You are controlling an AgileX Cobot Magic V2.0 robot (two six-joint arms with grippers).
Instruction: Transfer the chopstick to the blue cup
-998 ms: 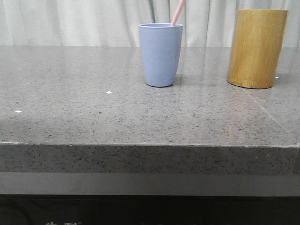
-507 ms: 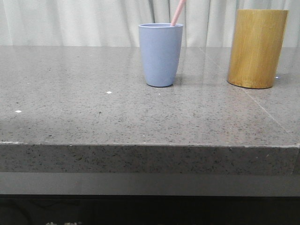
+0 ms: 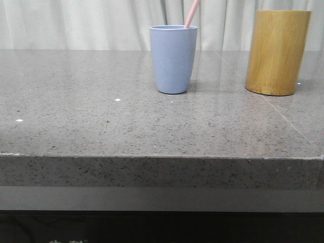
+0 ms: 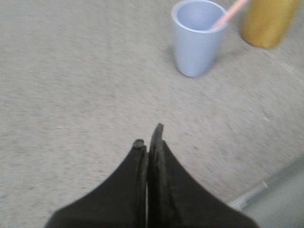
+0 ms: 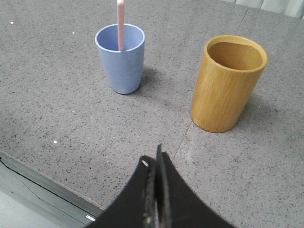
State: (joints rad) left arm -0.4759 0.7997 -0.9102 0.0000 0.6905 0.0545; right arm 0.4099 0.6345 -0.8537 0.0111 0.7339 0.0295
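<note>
**Chopstick stands in the blue cup, both end effectors closed and clear**

The chopstick (image 5: 120,23) sits inside the blue cup (image 5: 120,59), its lower end down in the cup and its upper length leaning against the rim and rising well above it. In the front view its long axis tilts up and toward the bamboo holder (image 3: 277,52); the upper tip runs out of that picture. The cup stands upright on the counter (image 3: 101,121), with the bamboo holder apart from it, also upright and, from the right wrist view, with nothing visible inside.

Judged from this layout, the transfer looks complete, and no further reach toward the cup seems called for.

The left end effector (image 4: 149,137) hangs above bare counter with its fingers pressed together and nothing between them; the cup lies ahead of it and well apart. The right end effector (image 5: 156,159) is likewise closed on nothing, with the cup and the holder both ahead of it, the holder the nearer. Which arm is closer to the cup cannot be told from these views.
</note>
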